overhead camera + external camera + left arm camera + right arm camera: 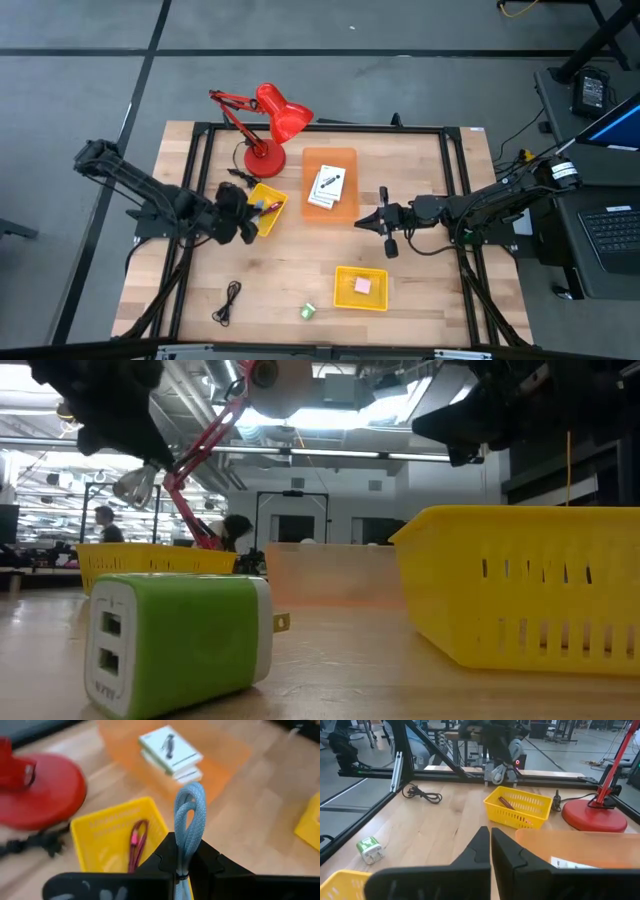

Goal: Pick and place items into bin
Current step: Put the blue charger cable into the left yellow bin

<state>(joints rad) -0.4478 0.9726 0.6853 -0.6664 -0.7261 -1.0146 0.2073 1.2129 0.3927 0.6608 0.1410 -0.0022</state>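
My left gripper (182, 851) is shut on a pale blue-grey braided cord (189, 812), just over the left rim of a small yellow bin (270, 212). A maroon cord (135, 842) lies inside that bin. My right gripper (490, 836) hangs shut and empty beside the orange tray (330, 160), which bears two stacked white cards (326, 187). A second yellow bin (361, 290) near the front holds a pink block (362, 285). On the table's near part lie a green block (308, 311) and a black cord (230, 301). My left gripper pinches the folded blue-grey cord between its two fingers, at the strands just below its looped end (185, 845). The loop sticks out past the fingertips. The fingers slant down from the table's left side. The cord (135, 485) is lifted clear, above the bin.
A red desk lamp (268, 125) stands at the far left on its round base (42, 790), close to the small bin. A black frame (320, 128) runs around the table's edges. Bare wood lies between the two bins.
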